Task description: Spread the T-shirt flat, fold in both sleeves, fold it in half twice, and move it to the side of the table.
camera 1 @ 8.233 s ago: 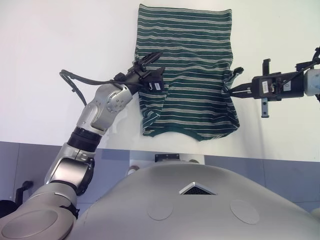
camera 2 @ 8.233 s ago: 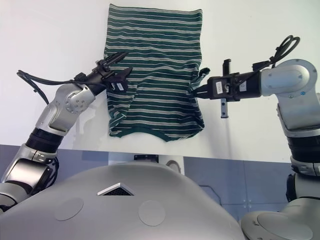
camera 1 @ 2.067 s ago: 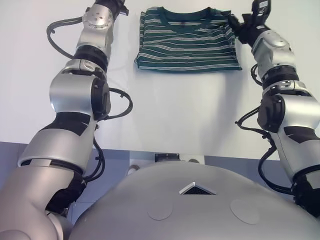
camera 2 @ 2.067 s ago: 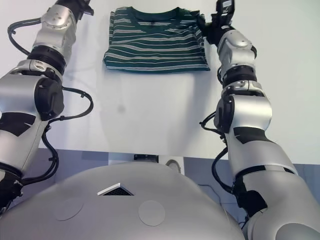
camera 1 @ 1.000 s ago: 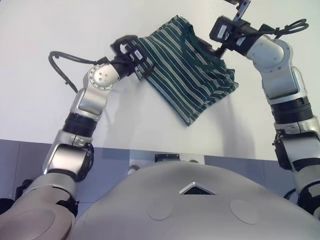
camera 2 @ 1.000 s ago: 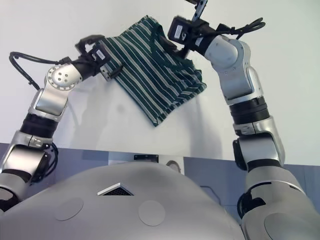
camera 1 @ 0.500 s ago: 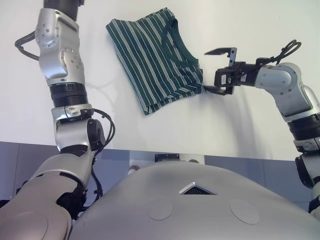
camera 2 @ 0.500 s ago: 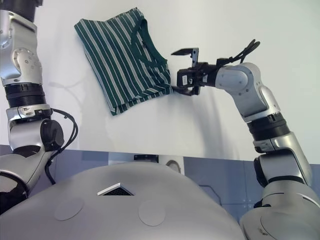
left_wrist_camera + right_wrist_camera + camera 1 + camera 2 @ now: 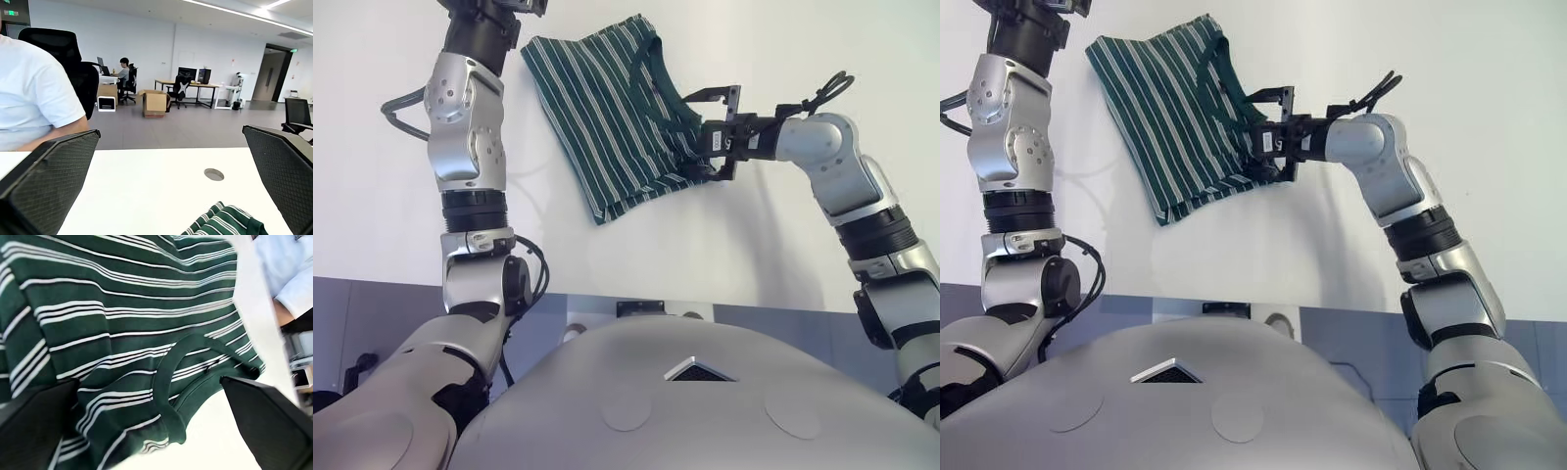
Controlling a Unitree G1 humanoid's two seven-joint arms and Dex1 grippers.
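green striped cloth t-shirt (image 9: 607,117): lying folded once, seemingly needing another fold; left gripper (image 9: 171,147) gaping empty, right gripper (image 9: 697,135) gaping around its edge.

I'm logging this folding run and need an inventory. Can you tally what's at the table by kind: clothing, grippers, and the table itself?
T-shirt, green with white stripes, folded: 1
Grippers, left gripper and right gripper, both open: 2
Table, white: 1
Total: 4
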